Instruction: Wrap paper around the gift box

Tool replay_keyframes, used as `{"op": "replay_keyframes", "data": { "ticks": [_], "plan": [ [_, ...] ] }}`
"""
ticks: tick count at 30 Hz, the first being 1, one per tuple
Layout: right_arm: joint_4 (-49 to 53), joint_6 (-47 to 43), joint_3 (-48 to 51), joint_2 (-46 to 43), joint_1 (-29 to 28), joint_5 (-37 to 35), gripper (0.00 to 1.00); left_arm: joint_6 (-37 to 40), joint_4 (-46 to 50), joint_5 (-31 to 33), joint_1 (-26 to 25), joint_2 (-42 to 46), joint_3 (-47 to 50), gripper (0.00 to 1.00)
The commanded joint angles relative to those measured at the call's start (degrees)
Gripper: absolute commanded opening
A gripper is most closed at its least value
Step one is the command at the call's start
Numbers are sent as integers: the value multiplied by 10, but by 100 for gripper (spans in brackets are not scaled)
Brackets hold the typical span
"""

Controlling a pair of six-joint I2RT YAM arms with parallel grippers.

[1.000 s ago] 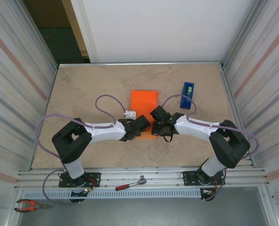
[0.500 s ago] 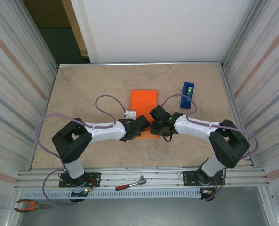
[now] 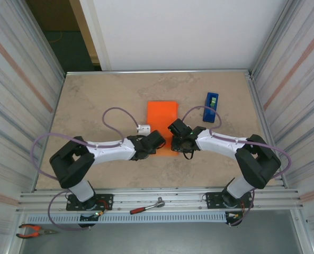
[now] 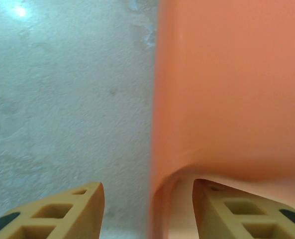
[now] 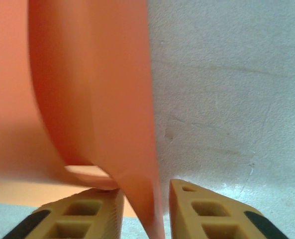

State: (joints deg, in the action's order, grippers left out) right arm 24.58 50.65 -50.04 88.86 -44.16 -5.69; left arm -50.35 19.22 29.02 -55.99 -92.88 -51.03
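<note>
The orange paper (image 3: 162, 115) lies mid-table, its near end between both wrists. My left gripper (image 3: 157, 142) sits at the near left corner. In the left wrist view it (image 4: 148, 185) is open, one finger (image 4: 246, 211) tucked under the raised paper (image 4: 227, 89), the other on bare table. My right gripper (image 3: 173, 138) is at the near right corner. Seen from the right wrist, it (image 5: 146, 188) is open too: a curled flap of paper (image 5: 102, 99) hangs down between the jaws, leaning on one finger (image 5: 82, 214). The gift box is hidden.
A blue tape dispenser (image 3: 212, 107) stands right of the paper. A ratchet wrench (image 3: 146, 206) and pliers (image 3: 32, 230) lie on the rail in front of the arm bases. Corrugated walls close in the beige table (image 3: 93, 100) on both sides.
Both grippers have opened. The left arm has drawn back a little to the left. The paper's near end looks much the same as before.
</note>
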Motion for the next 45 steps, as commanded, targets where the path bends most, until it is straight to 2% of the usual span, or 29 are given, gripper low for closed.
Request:
{"op": "replay_keyframes", "data": {
  "ticks": [1,5,9,12,15,18,22,24,27,31,36,37,38,41,43,45],
  "plan": [
    [17,4,2,0,6,-14,43,20,-27,-21,1,39,35,51],
    [17,-2,-5,5,13,-9,43,33,-58,-46,4,38,51,47],
    [20,-9,-17,11,18,-7,40,33,-69,-50,4,19,48,33],
    [21,-13,-21,17,20,-5,37,33,-74,-44,4,5,41,29],
    [20,-17,-24,27,24,-2,33,35,-73,-45,4,-9,30,17],
    [18,-18,-23,30,28,0,28,33,-68,-45,4,-19,21,0],
    [17,-23,-24,31,31,3,16,25,-65,-39,3,-17,25,0],
    [16,-27,-24,28,33,6,13,16,-55,-27,-1,-8,29,0],
    [16,-33,-23,25,33,11,15,-3,-39,-18,-8,8,34,0],
    [15,-37,-20,21,32,14,25,-30,-26,-8,-23,20,38,0],
    [14,-38,-18,27,33,17,25,-42,-26,-7,-25,5,34,0],
    [14,-38,-18,29,32,17,25,-41,-21,-5,-25,1,31,6],
    [13,-37,-17,28,32,16,23,-41,-17,-2,-25,-1,28,19],
    [12,-37,-17,30,32,17,20,-37,-15,4,-24,-1,26,47],
    [12,-37,-16,31,32,16,19,-33,-15,2,-20,2,27,56],
    [11,-37,-17,31,32,16,19,-29,-20,0,-18,5,33,57]
  ]
}}
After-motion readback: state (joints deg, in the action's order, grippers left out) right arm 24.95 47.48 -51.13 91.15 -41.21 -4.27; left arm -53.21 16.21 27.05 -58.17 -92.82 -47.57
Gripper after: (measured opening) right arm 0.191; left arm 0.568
